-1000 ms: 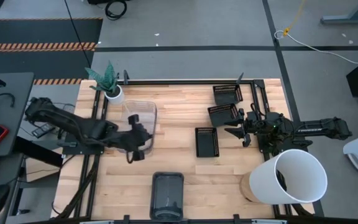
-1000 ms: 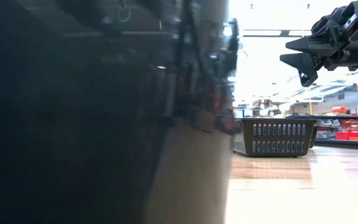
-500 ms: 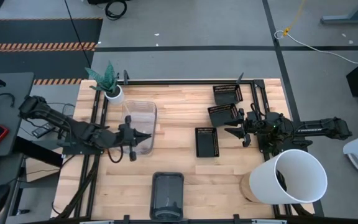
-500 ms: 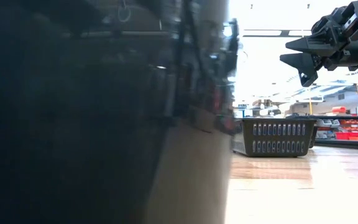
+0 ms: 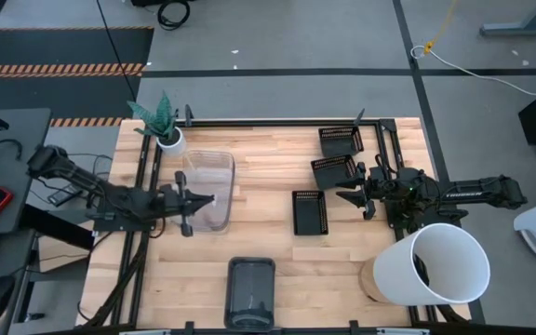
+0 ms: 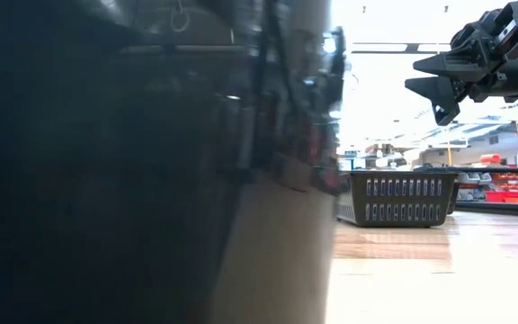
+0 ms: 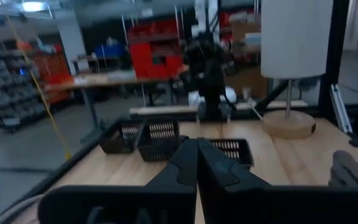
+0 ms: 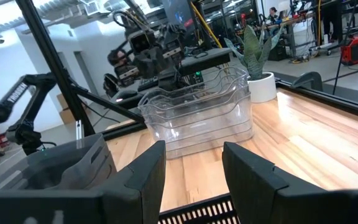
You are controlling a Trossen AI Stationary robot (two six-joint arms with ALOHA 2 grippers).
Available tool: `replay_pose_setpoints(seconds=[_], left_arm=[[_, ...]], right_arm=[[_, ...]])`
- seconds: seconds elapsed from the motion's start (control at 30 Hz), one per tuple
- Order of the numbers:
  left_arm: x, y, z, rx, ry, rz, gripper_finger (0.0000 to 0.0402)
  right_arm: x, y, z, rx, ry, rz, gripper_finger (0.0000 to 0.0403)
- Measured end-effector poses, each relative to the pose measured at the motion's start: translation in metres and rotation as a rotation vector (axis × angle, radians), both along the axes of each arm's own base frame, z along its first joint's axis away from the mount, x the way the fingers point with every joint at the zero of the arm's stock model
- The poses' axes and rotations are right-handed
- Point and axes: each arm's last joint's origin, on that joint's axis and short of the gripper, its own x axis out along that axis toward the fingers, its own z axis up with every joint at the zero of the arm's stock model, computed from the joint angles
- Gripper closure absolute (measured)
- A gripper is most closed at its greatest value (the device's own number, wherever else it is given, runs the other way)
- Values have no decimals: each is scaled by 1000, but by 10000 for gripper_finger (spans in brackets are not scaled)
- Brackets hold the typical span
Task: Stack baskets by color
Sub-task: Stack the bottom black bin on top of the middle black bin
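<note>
Clear basket stack (image 5: 209,177) below closed left hand (image 5: 205,198).

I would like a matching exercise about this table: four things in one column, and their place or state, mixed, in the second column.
Things:
1. clear baskets
2. dark grey baskets
3. left pincer
4. right pincer

Places or states:
A. open, above the table near the black slotted baskets
B. shut, above the clear stack's edge
C. at the near table edge, in the middle
D. stacked near the plant pot

Pairs: 1-D, 2-C, 3-B, 4-A
</note>
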Motion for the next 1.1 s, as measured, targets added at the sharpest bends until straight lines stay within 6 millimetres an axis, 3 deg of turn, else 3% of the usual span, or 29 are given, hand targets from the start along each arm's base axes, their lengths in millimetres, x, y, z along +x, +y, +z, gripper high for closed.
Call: replay_pose_setpoints(seconds=[0.2,0.53,0.73,1.1], left_arm=[[-23,11,-20,-40,-136,0,398],[-30,13,-19,-37,-147,-69,399],[-34,13,-15,-20,-188,-108,399],[-44,17,-13,-9,-211,-124,399]], right_arm=[[0,0,0,0,0,0,238],[-1,0,9,-3,-90,1,238],[-2,0,14,95,-145,13,238],[-1,0,7,57,-79,2,238]])
